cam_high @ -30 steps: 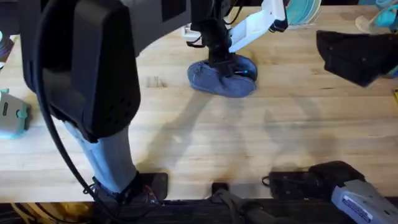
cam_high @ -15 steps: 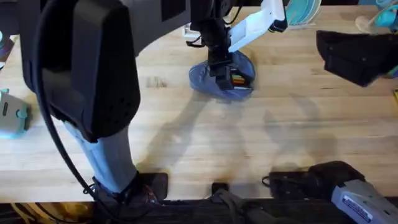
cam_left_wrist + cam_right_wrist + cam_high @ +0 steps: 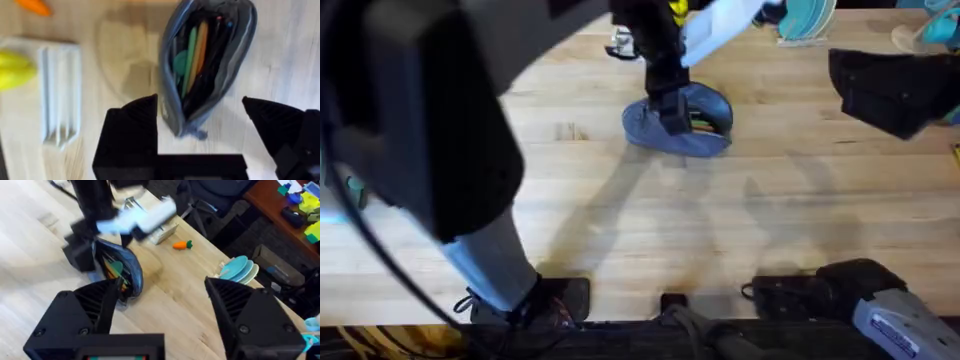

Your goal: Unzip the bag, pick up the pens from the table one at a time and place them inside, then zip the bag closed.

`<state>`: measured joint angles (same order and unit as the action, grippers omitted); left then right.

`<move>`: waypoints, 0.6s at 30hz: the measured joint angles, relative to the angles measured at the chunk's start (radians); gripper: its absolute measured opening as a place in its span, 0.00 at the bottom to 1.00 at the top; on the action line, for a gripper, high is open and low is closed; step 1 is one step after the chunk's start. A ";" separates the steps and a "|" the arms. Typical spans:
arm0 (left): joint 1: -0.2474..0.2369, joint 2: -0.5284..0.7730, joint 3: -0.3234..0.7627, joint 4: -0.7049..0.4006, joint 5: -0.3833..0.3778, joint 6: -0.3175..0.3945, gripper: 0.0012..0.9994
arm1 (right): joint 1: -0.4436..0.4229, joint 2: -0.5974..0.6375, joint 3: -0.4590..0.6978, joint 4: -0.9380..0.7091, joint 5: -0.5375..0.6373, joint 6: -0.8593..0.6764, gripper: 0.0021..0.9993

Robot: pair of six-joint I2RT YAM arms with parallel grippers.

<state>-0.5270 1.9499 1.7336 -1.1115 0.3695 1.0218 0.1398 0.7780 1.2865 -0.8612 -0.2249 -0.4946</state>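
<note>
Overhead looks down from afar; both wrist views share the bag [image 3: 207, 65].

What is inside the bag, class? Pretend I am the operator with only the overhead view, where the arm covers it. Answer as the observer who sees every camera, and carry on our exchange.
Observer: The left wrist view shows the bag unzipped and gaping, with green and orange sticks among dark things inside.
Operator: Are the left gripper's fingers closed?
Observer: No. The left gripper is open, with one finger on each side of the bag's end.
Operator: And the right one?
Observer: The right gripper is open, empty and apart from the bag.
</note>
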 joint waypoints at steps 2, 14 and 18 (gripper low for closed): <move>0.039 -0.047 0.010 -0.027 0.003 0.000 0.99 | 0.000 0.000 0.000 -0.003 0.000 0.000 1.00; 0.331 -0.216 0.035 -0.361 0.155 0.379 0.99 | 0.000 0.000 0.000 -0.037 0.000 0.165 1.00; 0.388 -0.214 0.034 -0.385 0.171 0.506 0.99 | 0.000 0.006 0.000 -0.039 -0.009 0.426 1.00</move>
<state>-0.1393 1.7363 1.7679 -1.4961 0.5402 1.5279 0.1398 0.7839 1.2865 -0.8997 -0.2338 -0.0689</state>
